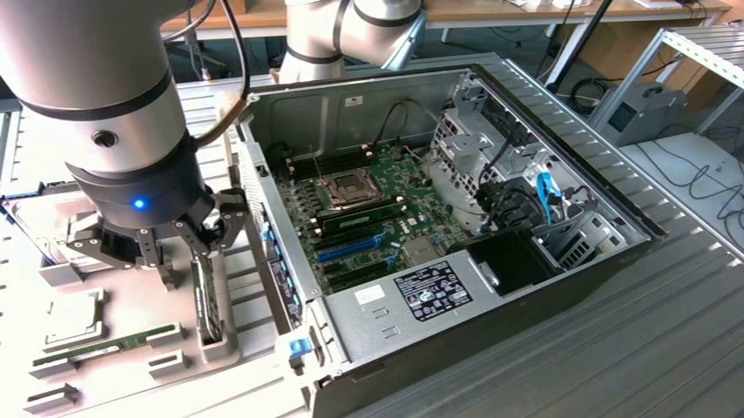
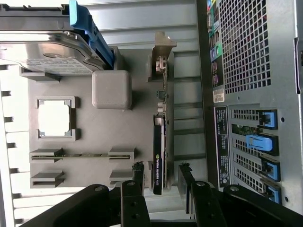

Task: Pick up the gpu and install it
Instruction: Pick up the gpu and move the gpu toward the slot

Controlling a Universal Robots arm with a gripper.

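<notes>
The gpu (image 1: pixel 207 305) stands edge-on, its fan side unseen, and the arm (image 1: pixel 104 113) hides most of the hard drive (image 1: pixel 33 228)

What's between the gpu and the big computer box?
In the wrist view, the right gripper finger, the edge of the grey tray and a strip of ribbed table lie between the gpu and the computer case.

Matt grey plastic tray (image 2: pixel 94 128), metal-bracketed gpu (image 2: pixel 158 156)
</notes>
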